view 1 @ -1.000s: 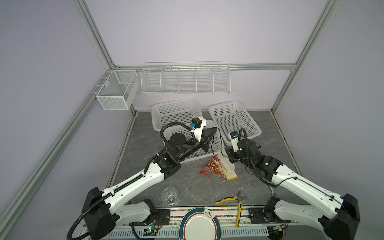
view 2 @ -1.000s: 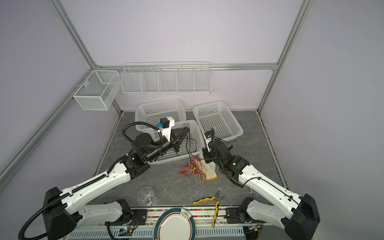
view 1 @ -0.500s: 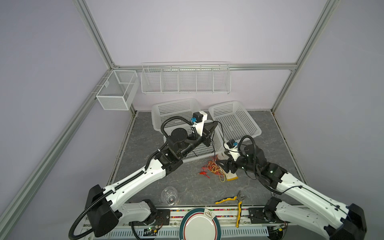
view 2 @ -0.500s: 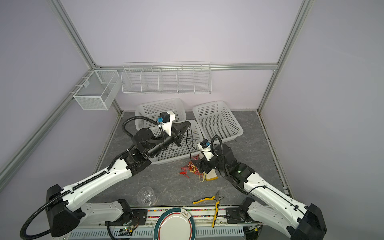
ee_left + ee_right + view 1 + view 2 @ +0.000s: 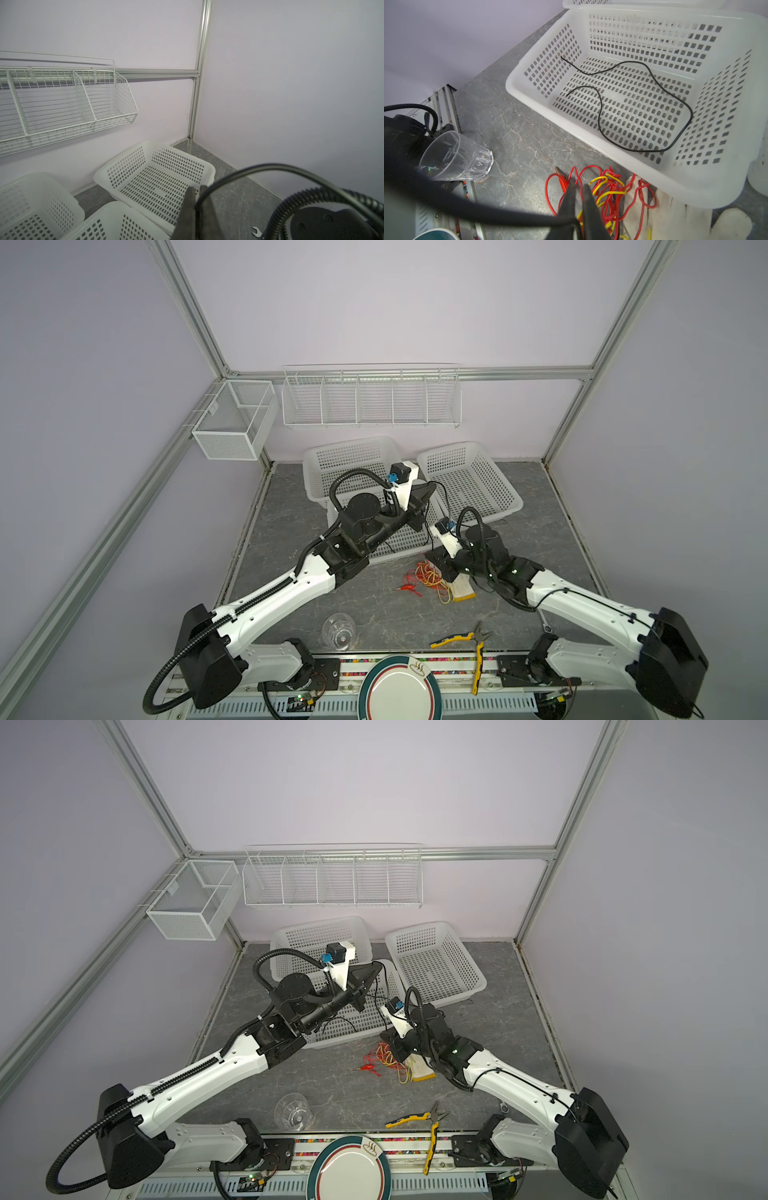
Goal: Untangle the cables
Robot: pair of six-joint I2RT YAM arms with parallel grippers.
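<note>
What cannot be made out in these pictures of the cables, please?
Right wrist view: which strand of the red and yellow thin-wire tangle the right gripper pinches, if any; its jaws cover the contact.
Both top views: the tangle's crossings, too small.
Left wrist view: the ends of the thin black cable in the left gripper; jaws and frame edge cut them off.

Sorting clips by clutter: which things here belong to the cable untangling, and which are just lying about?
Job: red and yellow cables, tangled; black cable in the left jaws; second black cable in a basket.
Lying about: glove, glass, pliers, plate, wrench.
</note>
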